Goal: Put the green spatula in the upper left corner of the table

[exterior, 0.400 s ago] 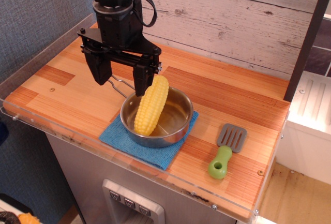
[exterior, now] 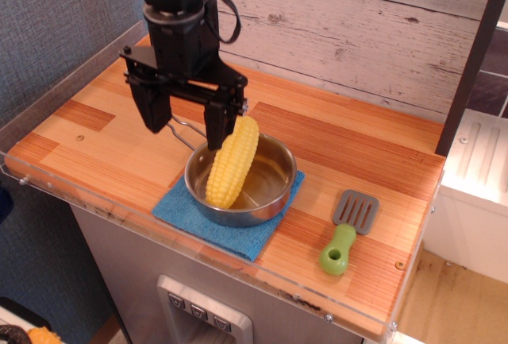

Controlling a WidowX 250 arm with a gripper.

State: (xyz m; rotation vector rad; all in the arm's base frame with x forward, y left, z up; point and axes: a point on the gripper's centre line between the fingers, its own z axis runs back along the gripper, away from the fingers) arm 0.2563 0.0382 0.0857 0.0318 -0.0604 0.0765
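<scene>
The gripper (exterior: 185, 121) hangs spread apart, holding nothing, left of the pot (exterior: 242, 177); the green spatula (exterior: 349, 231) lies right of it on the table (exterior: 357, 153).

One green spatula (exterior: 348, 233), one corn cob (exterior: 232, 161), one metal pot (exterior: 270, 193), one blue cloth (exterior: 226, 229), one table (exterior: 349, 145).

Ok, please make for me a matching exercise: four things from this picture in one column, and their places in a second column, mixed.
Things:
1. green spatula
2. corn cob
3. blue cloth
4. gripper

Places:
a. under the metal pot
b. leaning inside the pot
c. flat on the table, right of the pot
d. open above the table, behind the pot's left side

Pairs: 1-c, 2-b, 3-a, 4-d
</scene>
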